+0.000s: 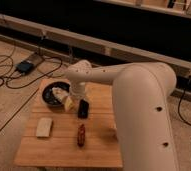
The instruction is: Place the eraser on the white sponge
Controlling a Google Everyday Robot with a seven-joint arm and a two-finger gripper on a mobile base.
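The eraser [83, 108] lies flat on the wooden tabletop [64, 150], roughly mid-table. It's a small black block with its long side running away from the camera, and nothing is gripping it. The hand [70, 101] is just to its left, low over the wood between the eraser and the right rim of the black bowl [50, 98]. Its fingers are spread apart and the eraser isn't between them. Most of the hand is tucked under the wrist, so I can't tell if it touches anything.

The white sponge [44, 127] sits well apart from the eraser, toward the front-left of the tabletop. It's a flat, pale pad with nothing on it. There's 1 slim reddish-brown oblong thing [81, 135] in front of the eraser, lying in about the same direction and close but not touching. The bowl has a white lump [58, 92] in it.

The big white arm [139, 100] comes in from the right and fills that side of the view, bending down at the wrist over the bowl area. Cables [4, 75] snake across the floor [4, 107] to the left.
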